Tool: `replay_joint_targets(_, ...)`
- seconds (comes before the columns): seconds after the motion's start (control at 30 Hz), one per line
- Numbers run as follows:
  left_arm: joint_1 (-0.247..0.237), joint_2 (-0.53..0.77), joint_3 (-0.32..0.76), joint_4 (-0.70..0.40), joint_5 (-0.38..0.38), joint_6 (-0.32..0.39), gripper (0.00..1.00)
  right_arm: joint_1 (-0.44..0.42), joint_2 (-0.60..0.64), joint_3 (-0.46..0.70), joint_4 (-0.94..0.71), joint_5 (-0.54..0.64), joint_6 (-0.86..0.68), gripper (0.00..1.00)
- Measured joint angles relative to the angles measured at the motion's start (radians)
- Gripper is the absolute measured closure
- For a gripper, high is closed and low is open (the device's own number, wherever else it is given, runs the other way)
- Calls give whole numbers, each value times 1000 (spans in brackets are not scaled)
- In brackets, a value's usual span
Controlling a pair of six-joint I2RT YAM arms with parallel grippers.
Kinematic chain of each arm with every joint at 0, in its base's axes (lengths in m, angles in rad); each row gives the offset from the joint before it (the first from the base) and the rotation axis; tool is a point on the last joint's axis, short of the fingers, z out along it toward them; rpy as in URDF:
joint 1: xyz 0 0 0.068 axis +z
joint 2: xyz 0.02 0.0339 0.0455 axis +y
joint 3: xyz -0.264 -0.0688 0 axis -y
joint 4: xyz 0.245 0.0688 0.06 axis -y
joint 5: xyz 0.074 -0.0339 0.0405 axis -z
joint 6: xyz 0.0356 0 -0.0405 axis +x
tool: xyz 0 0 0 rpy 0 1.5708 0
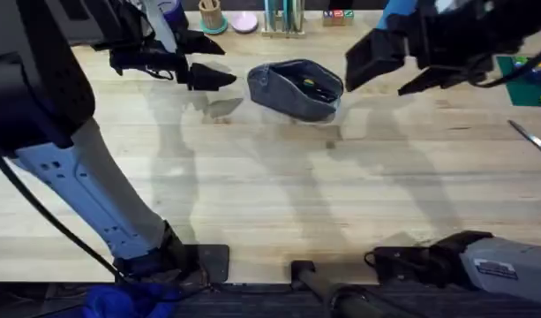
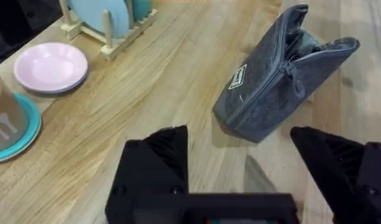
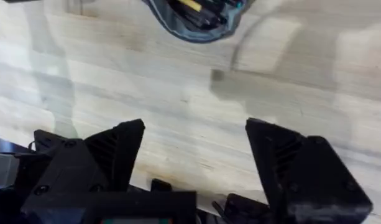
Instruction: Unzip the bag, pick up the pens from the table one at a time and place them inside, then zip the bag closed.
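The grey-blue bag lies unzipped at the back middle of the table, its mouth gaping. Dark pens rest inside it; in the right wrist view the pens show a teal and a yellow part within the bag. My left gripper hovers just left of the bag, open and empty. In the left wrist view the bag lies beyond the left gripper. My right gripper hangs just right of the bag, open and empty, also seen over bare wood as the right gripper.
Scissors lie at the right edge near a green mat. Along the back stand a pink plate, a dish rack with blue plates, and a cup on a teal coaster.
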State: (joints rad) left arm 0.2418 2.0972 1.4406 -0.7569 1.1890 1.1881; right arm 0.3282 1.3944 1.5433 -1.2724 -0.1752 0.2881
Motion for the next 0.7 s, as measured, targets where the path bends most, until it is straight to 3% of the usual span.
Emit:
replay_joint_targets(0.37, -7, 0, 0, -2, 4, 0, 8, 274, 0, 0, 123, 260, 280, 15)
replay_joint_targets(0.7, -7, 0, 0, -2, 3, 0, 8, 342, 107, 0, 228, 311, 370, 35)
